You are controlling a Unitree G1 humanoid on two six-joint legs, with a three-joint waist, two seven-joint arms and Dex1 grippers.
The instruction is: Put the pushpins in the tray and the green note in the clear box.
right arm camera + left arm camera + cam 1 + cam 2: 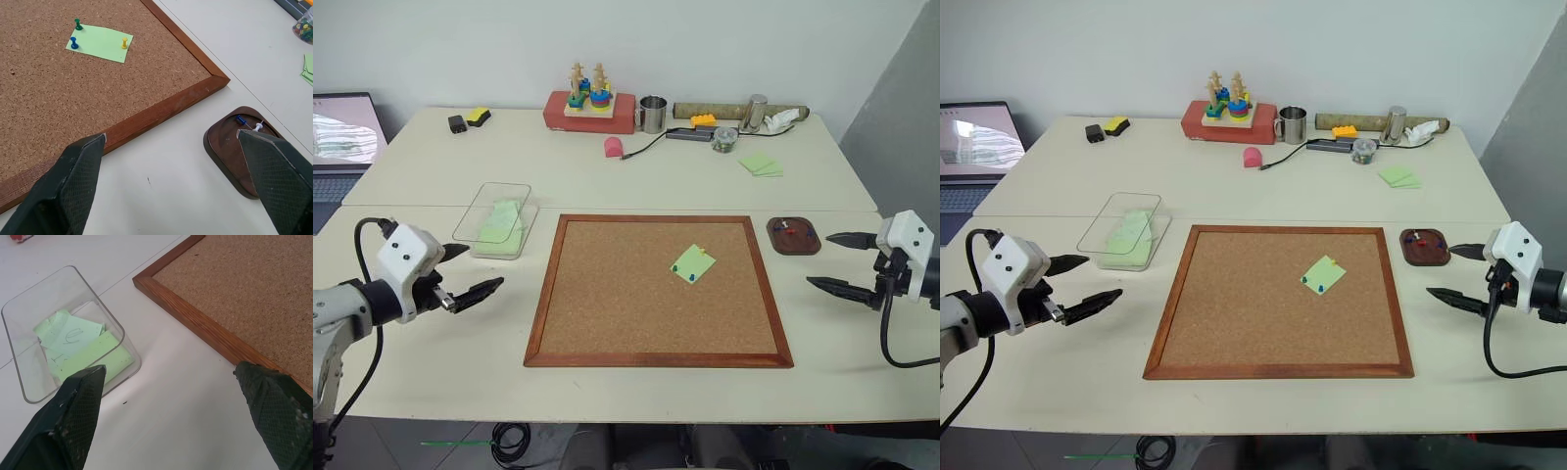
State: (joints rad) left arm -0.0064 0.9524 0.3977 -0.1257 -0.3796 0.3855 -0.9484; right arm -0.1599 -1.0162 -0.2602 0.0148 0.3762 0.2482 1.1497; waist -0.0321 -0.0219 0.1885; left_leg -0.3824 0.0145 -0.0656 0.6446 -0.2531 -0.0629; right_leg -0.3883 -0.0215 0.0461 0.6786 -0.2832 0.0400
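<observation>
Green note (pixel 693 263) pinned right of centre on cork board (pixel 607 294) by three pushpins (pixel 74 43); right gripper (pixel 840 262), jaws spread, empty, is nearer than left gripper (pixel 470 272), also spread

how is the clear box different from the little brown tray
The clear box is see-through plastic; the tray is dark brown wood. The box is the bigger and deeper of the two; the tray is small and shallow. The box holds green paper notes and lies left of the cork board; the tray holds a few pushpins and lies right of it. Both are rounded-cornered and sit on the table.
</observation>
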